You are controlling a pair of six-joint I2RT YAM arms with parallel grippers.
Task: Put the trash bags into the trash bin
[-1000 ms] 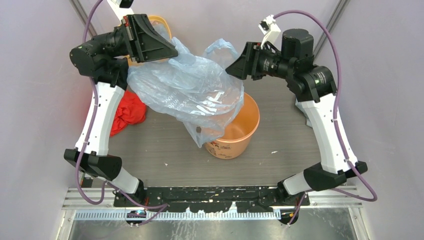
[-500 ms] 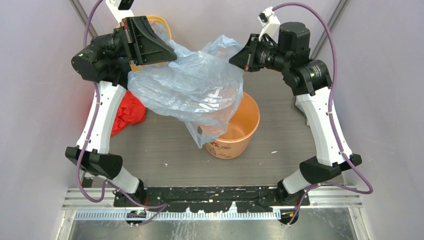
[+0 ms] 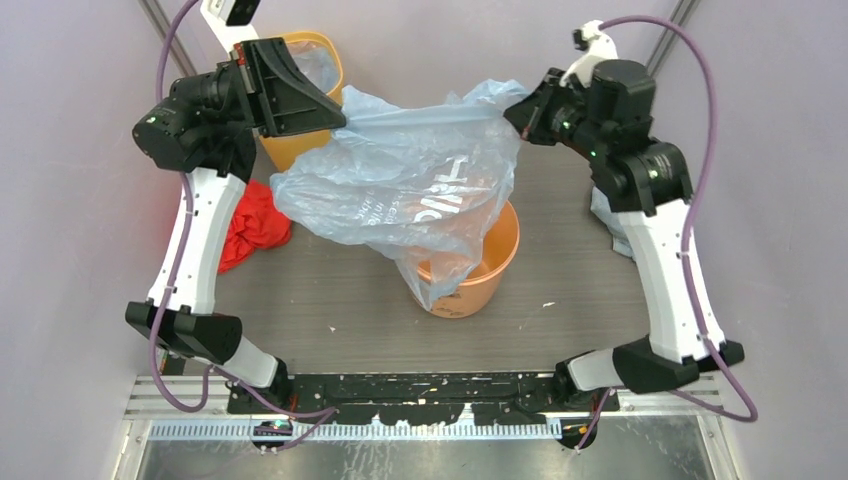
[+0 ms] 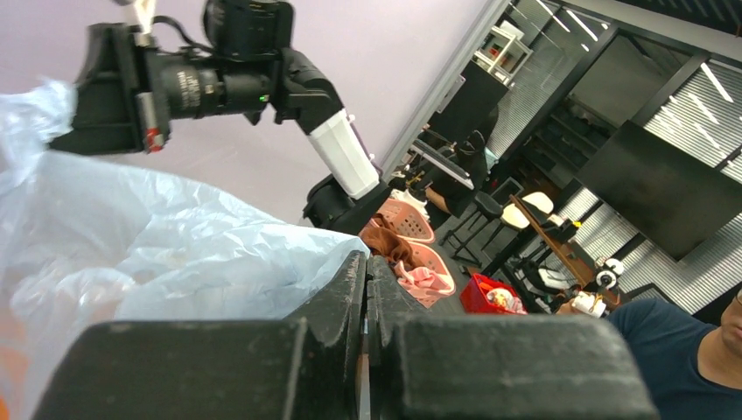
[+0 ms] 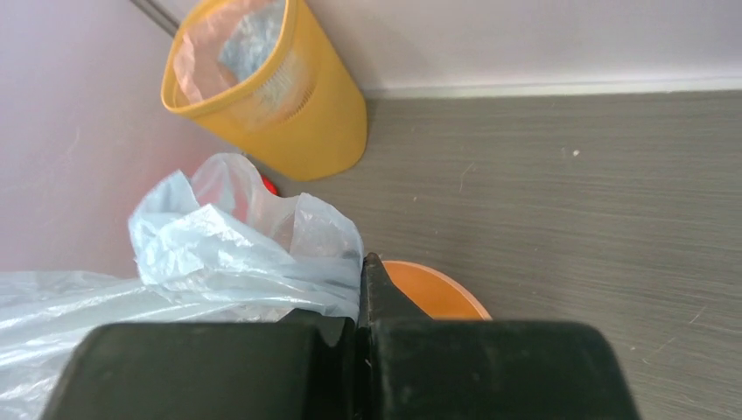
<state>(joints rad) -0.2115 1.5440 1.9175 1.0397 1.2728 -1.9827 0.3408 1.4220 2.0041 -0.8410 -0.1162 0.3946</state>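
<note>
A pale blue translucent trash bag (image 3: pixel 410 190) hangs stretched between my two grippers, above the table. Its lower end droops over the near rim of the orange trash bin (image 3: pixel 492 255). My left gripper (image 3: pixel 338 118) is shut on the bag's left edge, and my right gripper (image 3: pixel 518 108) is shut on its right edge. In the left wrist view the bag (image 4: pixel 175 254) spreads leftward from the closed fingertips (image 4: pixel 354 273). In the right wrist view the bag (image 5: pixel 236 254) bunches at the closed jaws, with the bin's rim (image 5: pixel 433 293) just behind them.
A taller yellow bin (image 3: pixel 300 150) lined with plastic stands at the back left, behind my left wrist; it also shows in the right wrist view (image 5: pixel 289 105). A red crumpled bag (image 3: pixel 255 225) lies by the left arm. Some pale plastic (image 3: pixel 603 215) lies behind the right arm.
My right gripper has shut on the bag's right edge and moved to the right. The bag is now pulled out wide. My left gripper has barely shifted.
</note>
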